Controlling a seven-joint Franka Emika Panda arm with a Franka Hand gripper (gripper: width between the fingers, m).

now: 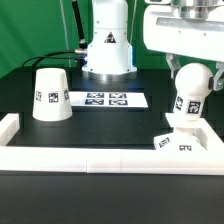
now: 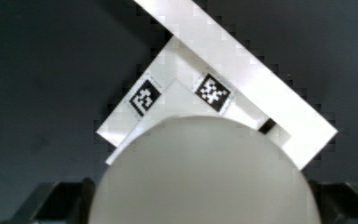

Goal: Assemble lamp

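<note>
The white round bulb (image 1: 190, 84) stands upright with its tagged stem on the flat square base (image 1: 176, 142) at the exterior view's right. My gripper (image 1: 189, 66) comes down from above and is shut on the top of the bulb. In the wrist view the bulb (image 2: 202, 165) fills the foreground between my dark fingers (image 2: 60, 203), with my gripper (image 2: 202, 208) closed round it. The tagged base (image 2: 220, 80) shows beyond it. The tapered cup-shaped shade (image 1: 50, 95) stands mouth down at the exterior view's left, apart from my gripper.
The marker board (image 1: 105, 99) lies flat in the middle, in front of the arm's white pedestal (image 1: 107, 45). A low white border rail (image 1: 100, 160) runs along the front and up both sides, close to the base.
</note>
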